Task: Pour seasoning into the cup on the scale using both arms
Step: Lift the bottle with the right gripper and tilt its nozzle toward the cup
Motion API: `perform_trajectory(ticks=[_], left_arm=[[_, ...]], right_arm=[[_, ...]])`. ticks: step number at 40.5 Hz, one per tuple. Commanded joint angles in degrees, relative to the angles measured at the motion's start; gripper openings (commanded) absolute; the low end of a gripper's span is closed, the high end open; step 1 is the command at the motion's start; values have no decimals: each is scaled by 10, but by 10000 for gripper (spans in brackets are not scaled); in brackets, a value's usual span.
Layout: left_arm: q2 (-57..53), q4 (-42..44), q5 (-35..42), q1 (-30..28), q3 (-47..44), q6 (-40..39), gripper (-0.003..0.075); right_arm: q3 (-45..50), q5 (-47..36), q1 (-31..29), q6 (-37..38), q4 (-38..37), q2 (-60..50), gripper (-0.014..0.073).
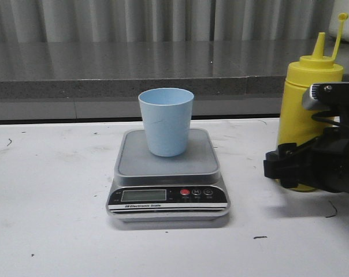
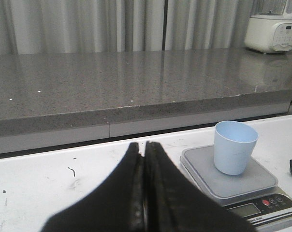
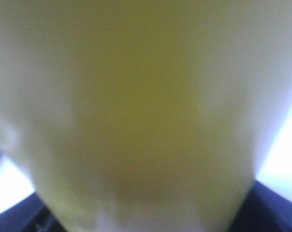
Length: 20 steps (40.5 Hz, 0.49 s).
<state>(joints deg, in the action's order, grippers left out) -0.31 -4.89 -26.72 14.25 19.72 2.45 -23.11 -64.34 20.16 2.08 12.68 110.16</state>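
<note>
The pale blue cup (image 1: 166, 121) stands upright and empty on the platform of the silver-grey scale (image 1: 163, 168) at the table's middle. The yellow seasoning bottle (image 1: 306, 95) stands upright at the right, nozzle up, its tethered cap hanging off to the side. My right gripper (image 1: 290, 167) is round the bottle's lower half, and the bottle (image 3: 146, 116) fills the right wrist view between the fingers. My left gripper (image 2: 144, 147) is shut and empty over the table to the left of the scale (image 2: 242, 186) and the cup (image 2: 235, 152). It is out of the front view.
A grey stone counter ledge (image 1: 134, 81) runs along the back of the white table, with curtains behind it. A white blender (image 2: 274, 29) stands on that counter at the far right. Small dark marks dot the tabletop.
</note>
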Motion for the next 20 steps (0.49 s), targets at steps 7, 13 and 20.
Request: perform_trajectory(ticks=[7,13,20], left_arm=[[-8,-7,45,-1,13,-5,-20],[-8,-7,45,-1,13,-5,-20],[-8,-7,45,-1,13,-5,-20]], right_arm=[[-18,-30,-2,-190,12,-118,367],[-68,99,-2,-321,36,-169,398],[-129,187,0,-407,38,-181,391]])
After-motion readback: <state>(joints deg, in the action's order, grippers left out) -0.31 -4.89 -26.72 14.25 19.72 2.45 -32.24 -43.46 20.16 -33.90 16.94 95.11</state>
